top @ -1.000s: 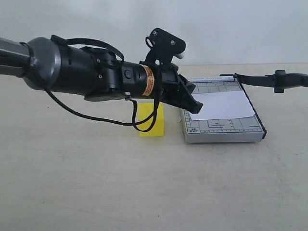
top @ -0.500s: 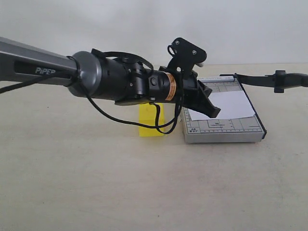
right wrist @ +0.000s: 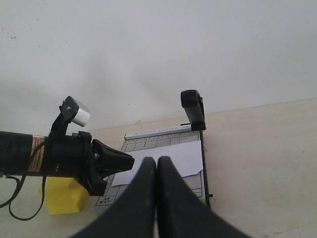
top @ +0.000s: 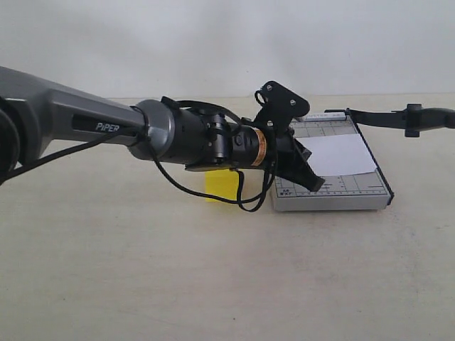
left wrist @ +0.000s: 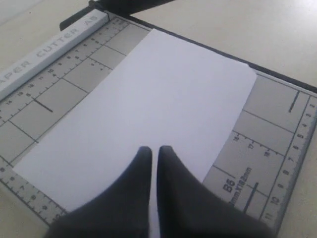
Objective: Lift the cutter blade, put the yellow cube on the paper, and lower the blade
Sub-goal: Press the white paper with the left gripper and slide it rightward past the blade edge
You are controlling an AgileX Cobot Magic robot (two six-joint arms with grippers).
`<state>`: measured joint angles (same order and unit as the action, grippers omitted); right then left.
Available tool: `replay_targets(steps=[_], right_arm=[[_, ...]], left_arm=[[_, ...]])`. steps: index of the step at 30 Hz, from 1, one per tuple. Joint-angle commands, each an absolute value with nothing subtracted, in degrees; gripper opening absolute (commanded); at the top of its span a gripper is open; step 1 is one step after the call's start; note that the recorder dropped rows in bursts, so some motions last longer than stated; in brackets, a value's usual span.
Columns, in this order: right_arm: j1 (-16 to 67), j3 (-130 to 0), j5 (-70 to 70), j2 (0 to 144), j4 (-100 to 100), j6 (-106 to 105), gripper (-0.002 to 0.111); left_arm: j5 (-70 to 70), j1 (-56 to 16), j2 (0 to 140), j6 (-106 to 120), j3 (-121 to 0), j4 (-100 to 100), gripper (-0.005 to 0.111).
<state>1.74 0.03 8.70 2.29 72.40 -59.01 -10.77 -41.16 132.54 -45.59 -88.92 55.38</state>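
Observation:
The cutter blade (top: 398, 118) is lifted off the grey base (top: 330, 193), and its thick handle (right wrist: 193, 105) stands above the far end. The white paper (top: 343, 154) lies flat on that base. My left gripper (top: 313, 184) is shut and empty, low over the paper's near corner; in its wrist view the left gripper (left wrist: 153, 149) points across the paper (left wrist: 143, 99). The yellow cube (top: 220, 186) sits on the table beside the base, partly hidden behind my left arm. My right gripper (right wrist: 157, 161) is shut and empty, back from the cutter, and out of the exterior view.
The tabletop (top: 213, 270) is beige, with a pale wall behind it. The left arm's cable (top: 245, 202) loops down between the cube and the base. The cutter's white guide bar (left wrist: 49, 47) runs along one edge of the base.
My left arm has reached further right and lower, bringing its shut gripper down over the cutter base's near corner. Cube, paper and blade have not moved.

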Motion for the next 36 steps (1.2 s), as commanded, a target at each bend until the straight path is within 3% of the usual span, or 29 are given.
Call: replay_targets(steps=[1, 36], right_arm=[[1.8, 0.0, 8.4, 1.8, 72.5, -59.0, 0.0], [1.8, 0.0, 8.4, 1.8, 72.5, -59.0, 0.0]], left_arm=[[-10.3, -41.4, 132.6, -45.1, -89.3, 55.3, 0.005], [-10.4, -44.6, 139.9, -44.6, -94.7, 55.0, 0.005]])
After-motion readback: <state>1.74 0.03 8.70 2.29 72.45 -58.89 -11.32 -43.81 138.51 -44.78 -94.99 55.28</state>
